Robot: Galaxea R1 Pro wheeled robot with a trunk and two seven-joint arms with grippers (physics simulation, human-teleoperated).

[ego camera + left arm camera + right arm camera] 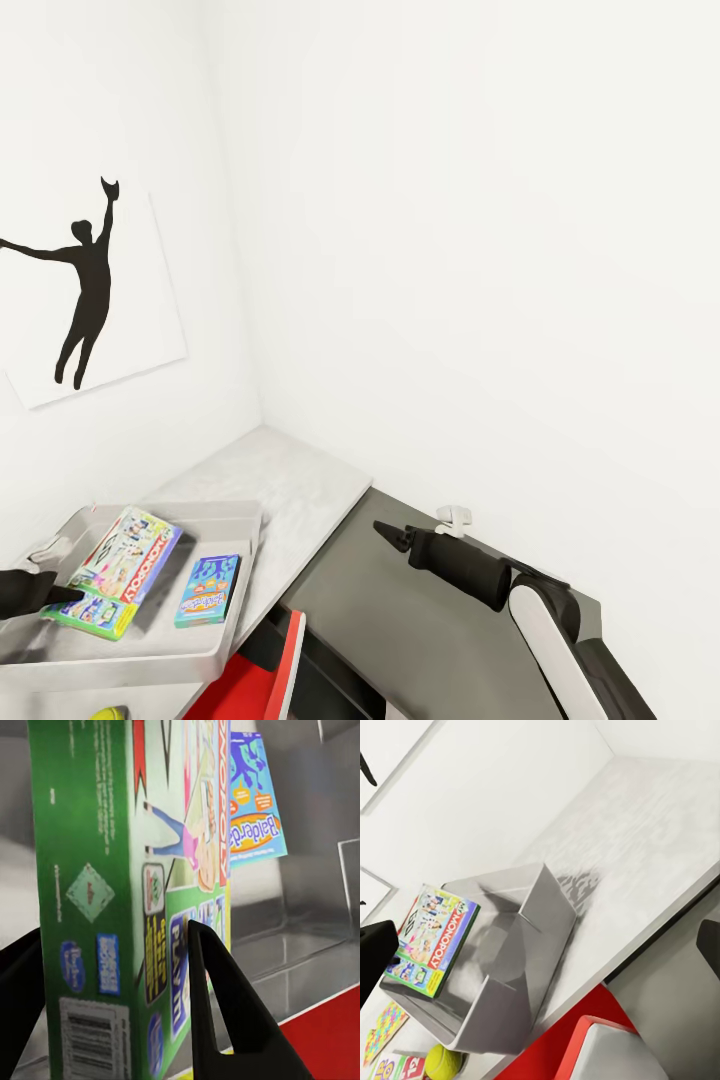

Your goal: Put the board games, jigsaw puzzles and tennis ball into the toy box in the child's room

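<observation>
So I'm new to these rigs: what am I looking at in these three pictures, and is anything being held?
This is a simulated two-armed wheeled robot. The big picture comes from its head camera, looking down over a pale table in a white room corner. The other two come from cameras near each gripper.

On the table sits a grey toy box. In it lies a small blue board game. The left gripper is shut on a Monopoly box, green-edged, at the tray; the left wrist view shows its dark fingers either side of that box's edge. The right gripper holds nothing and hovers over a dark grey cabinet top. In the right wrist view, a tennis ball and a jigsaw puzzle lie beside the tray.
</observation>
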